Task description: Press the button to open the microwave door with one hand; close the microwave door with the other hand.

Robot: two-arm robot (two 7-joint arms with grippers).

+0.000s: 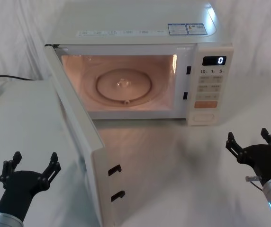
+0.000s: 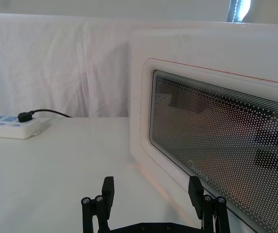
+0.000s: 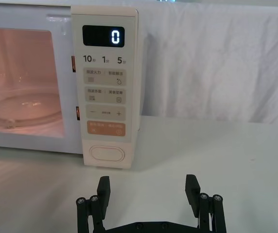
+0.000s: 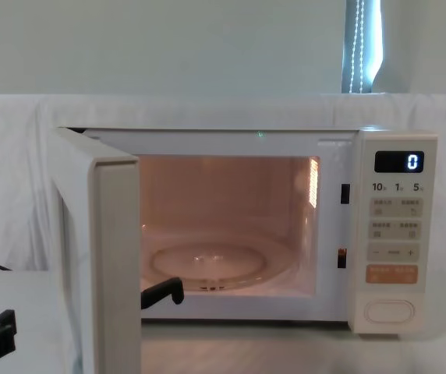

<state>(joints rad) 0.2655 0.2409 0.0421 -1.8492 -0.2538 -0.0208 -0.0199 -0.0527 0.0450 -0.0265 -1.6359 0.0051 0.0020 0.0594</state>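
The microwave door (image 1: 81, 142) stands swung wide open on its left hinge, its edge pointing toward me. Its dark dotted window (image 2: 217, 145) faces the left side of the table. The lit cavity (image 1: 126, 82) holds a glass turntable. The button (image 1: 203, 117) is the cream pill-shaped key at the bottom of the control panel, seen straight ahead in the right wrist view (image 3: 107, 155). My left gripper (image 1: 35, 161) is open, low at the front left, just outside the door's outer face (image 2: 151, 187). My right gripper (image 1: 247, 137) is open, in front of the panel and apart from it (image 3: 147, 184).
A white power strip (image 2: 10, 125) with a black plug and cable lies at the far left of the white table (image 1: 183, 179). The open door splits the table front between the two arms. The display (image 3: 103, 36) reads 0.
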